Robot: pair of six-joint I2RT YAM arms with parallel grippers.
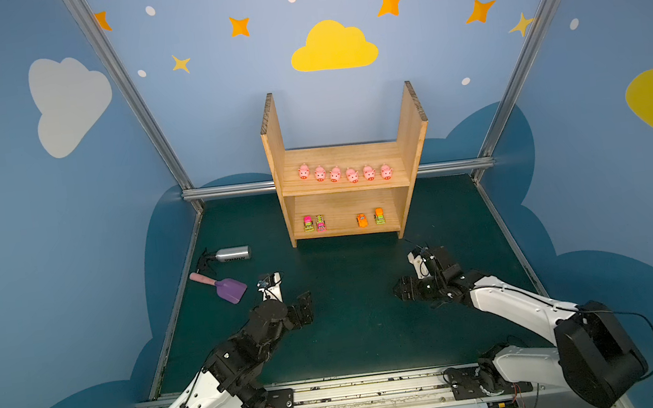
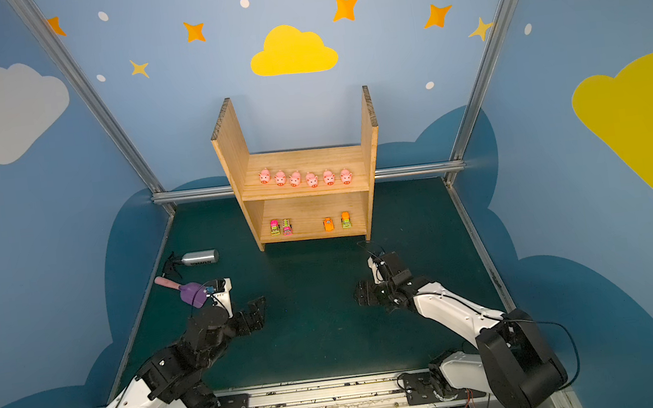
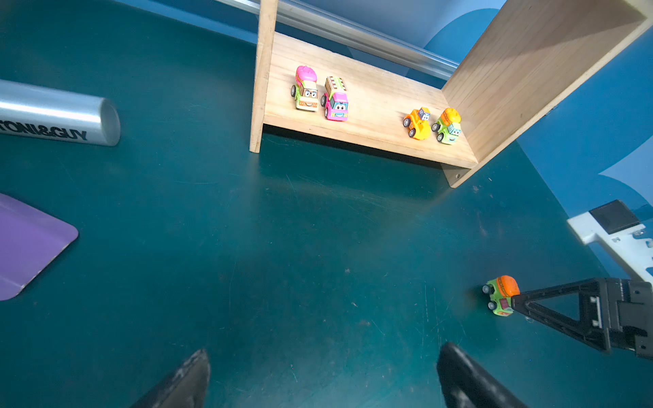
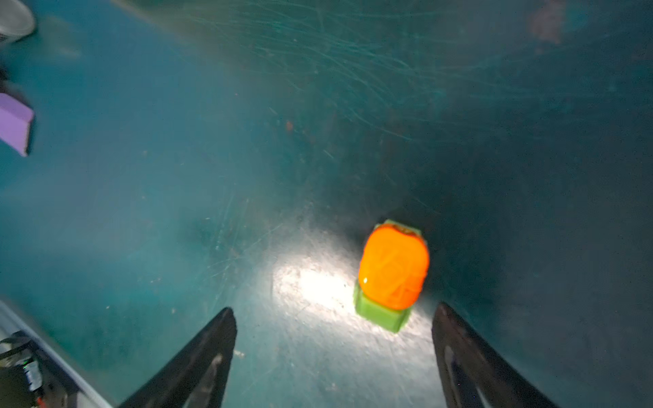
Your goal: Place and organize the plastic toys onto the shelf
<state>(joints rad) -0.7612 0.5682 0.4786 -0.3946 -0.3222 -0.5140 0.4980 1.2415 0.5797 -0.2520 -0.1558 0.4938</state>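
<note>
We found both jaws spread wide: the left gripper empty, the right gripper just behind the green-and-orange truck on the mat, possibly brushing it. Pigs and four cars sat on the shelf.

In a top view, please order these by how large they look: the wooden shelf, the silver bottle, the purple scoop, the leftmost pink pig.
1. wooden shelf
2. silver bottle and purple scoop: about alike, not ranked
3. leftmost pink pig
</note>
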